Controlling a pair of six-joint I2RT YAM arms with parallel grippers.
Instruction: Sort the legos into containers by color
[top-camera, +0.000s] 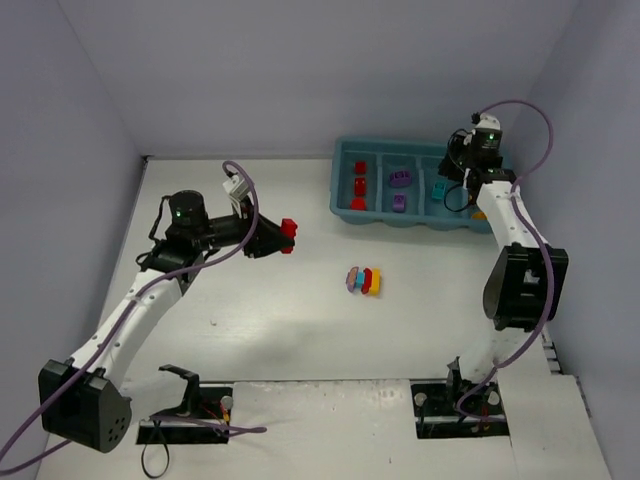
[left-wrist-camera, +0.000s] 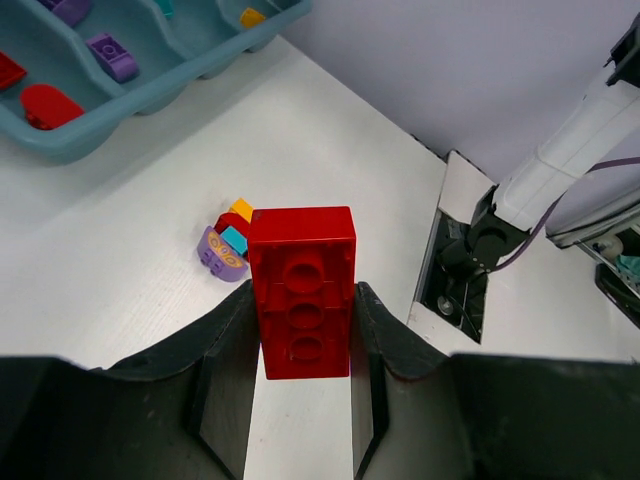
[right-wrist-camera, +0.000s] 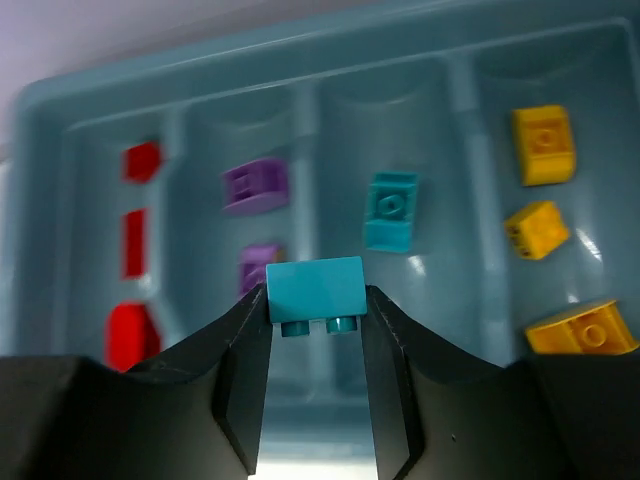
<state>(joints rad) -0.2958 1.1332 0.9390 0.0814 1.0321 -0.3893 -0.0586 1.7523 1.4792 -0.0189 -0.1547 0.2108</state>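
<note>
left gripper (left-wrist-camera: 305, 300) is clamped on a long red brick (left-wrist-camera: 302, 275), jaws pressing its two long sides, underside holes facing the wrist cam; from the top view it's held up off the table (top-camera: 250, 320), roughly mid-table and well left of the tray (top-camera: 340, 205)

just past that brick on the table there's a little stuck-together clump (left-wrist-camera: 228, 245); purple rounded piece, cyan, red and yellow bits all joined; it sits near the tray but apart from it, in front of the tray's left half

right gripper (right-wrist-camera: 316, 300) is pinched on a small cyan brick (right-wrist-camera: 316, 285), studs pointing down, hanging above the tray; exactly which slot it's over I can't tell, it looks like somewhere around the purple/cyan divider

below it the tray has four slots side by side; leftmost has three red pieces (right-wrist-camera: 135, 330); next has two purple ones (right-wrist-camera: 255, 185); third has a single cyan block (right-wrist-camera: 390, 210); far right has three yellow bricks (right-wrist-camera: 545, 145)
</note>
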